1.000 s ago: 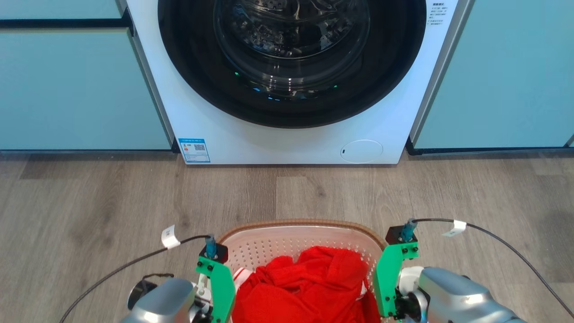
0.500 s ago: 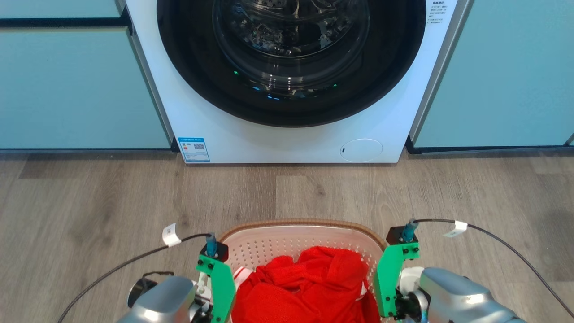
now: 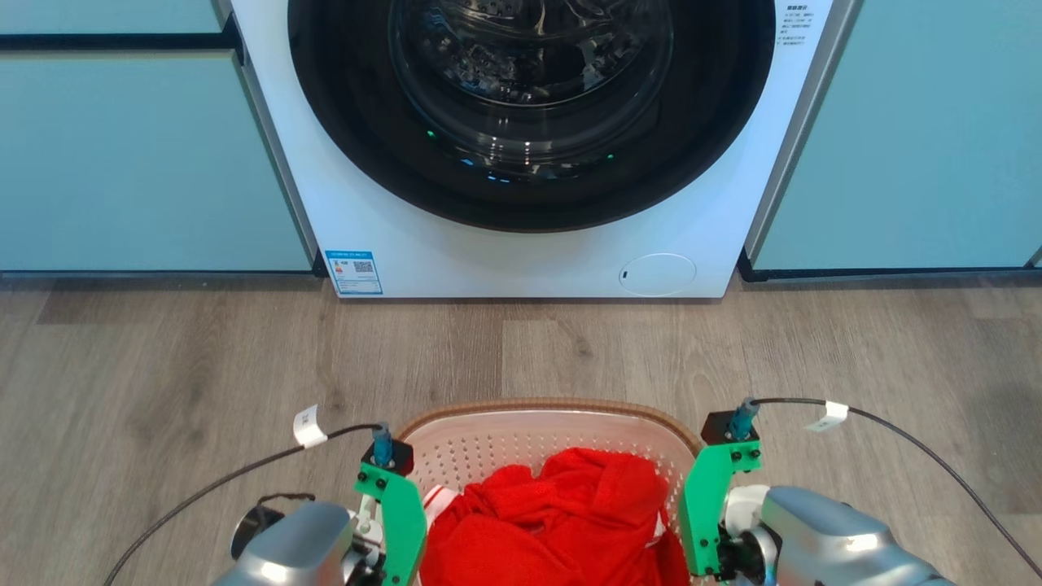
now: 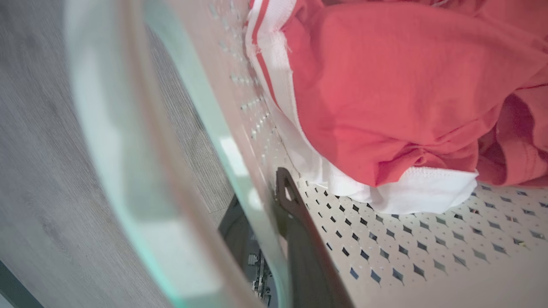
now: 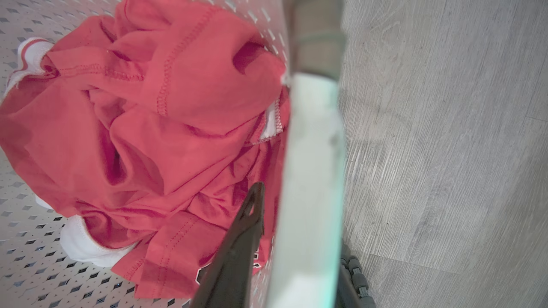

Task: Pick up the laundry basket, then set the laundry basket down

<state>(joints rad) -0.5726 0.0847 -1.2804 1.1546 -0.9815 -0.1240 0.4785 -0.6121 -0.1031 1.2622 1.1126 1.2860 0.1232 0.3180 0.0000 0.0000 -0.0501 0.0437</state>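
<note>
Gripping the laundry basket [image 3: 553, 405] from both sides, the two arms frame it at the bottom centre of the head view, over the wood-grain floor [image 3: 163, 366]. I cannot tell whether its base touches the boards. The left end effector [image 4: 260, 201] is clamped over the basket's left wall. One dark finger [image 4: 299, 244] lies flat against the perforated inner face, and the other [image 4: 237, 233] sits outside under the pale handle, with the wall pinched between them. The right end effector [image 5: 299, 222] grasps the opposite side the same way. Its inner finger [image 5: 239, 248] lies beside the clothing, and its outer finger [image 5: 353, 278] is just visible beyond the white handle, over the floor.

A crumpled red garment [image 3: 562, 513] with white trim fills the basket's middle, touching the right wall and lying close to the left one. The brown woven-look rim curves along the far edge. A green bracket [image 3: 403, 513] on the left wrist and another [image 3: 704, 500] on the right stand upright against the basket's sides. From each, a black cable [image 3: 244, 474] bearing a white tag loops away outward.

Ahead, well apart from the basket across the floor, a white washing machine [image 3: 529, 264] faces the robot with its round dark door closed, set between pale teal cabinets [image 3: 122, 163].
</note>
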